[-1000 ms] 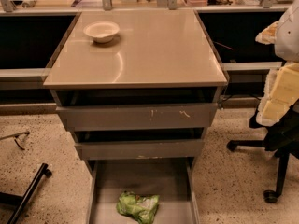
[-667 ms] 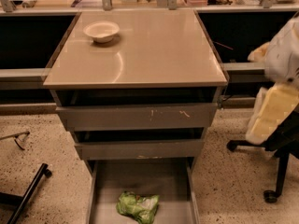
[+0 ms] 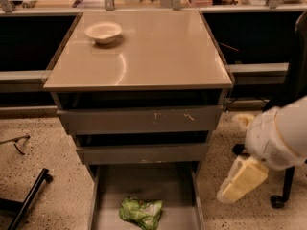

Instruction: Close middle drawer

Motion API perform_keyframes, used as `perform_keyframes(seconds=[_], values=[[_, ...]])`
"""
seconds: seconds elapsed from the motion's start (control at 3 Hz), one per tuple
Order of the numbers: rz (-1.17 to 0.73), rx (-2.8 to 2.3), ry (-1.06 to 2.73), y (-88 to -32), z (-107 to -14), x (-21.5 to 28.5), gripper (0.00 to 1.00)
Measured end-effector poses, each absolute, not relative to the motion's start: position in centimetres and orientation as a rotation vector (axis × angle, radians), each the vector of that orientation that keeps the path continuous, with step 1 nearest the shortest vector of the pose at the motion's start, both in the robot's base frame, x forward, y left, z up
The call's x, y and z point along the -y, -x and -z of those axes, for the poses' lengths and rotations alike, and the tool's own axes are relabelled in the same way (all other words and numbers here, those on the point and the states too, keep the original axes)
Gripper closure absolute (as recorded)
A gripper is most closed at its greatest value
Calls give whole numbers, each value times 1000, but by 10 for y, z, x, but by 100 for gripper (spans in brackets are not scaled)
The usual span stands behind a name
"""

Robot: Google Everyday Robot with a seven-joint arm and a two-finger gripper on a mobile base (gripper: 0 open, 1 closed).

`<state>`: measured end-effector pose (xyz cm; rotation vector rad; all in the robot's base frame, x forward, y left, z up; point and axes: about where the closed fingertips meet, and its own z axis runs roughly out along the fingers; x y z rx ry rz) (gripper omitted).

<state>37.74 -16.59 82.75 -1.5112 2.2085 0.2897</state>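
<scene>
Hanging low right of the cabinet (image 3: 139, 80), my gripper (image 3: 242, 181), spread wide, is well apart from the middle drawer (image 3: 144, 153), a plain grey metal strip under the scratched front (image 3: 139, 120). Nearer, a crumpled green bag (image 3: 140, 212) lies in the bottom tray (image 3: 110, 186); a white bowl (image 3: 103, 31) sits on the glossy tan top.
</scene>
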Motion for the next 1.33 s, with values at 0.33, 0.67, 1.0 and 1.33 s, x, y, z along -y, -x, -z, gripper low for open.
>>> perform_keyframes(seconds=[0.33, 0.67, 1.0, 1.33], values=[[-283, -2241, 1462, -370, -798, 170, 0], [-283, -2241, 1462, -370, -798, 170, 0], [-325, -2233, 1452, -375, -768, 162, 0], [-387, -2248, 1476, -381, -689, 141, 0]])
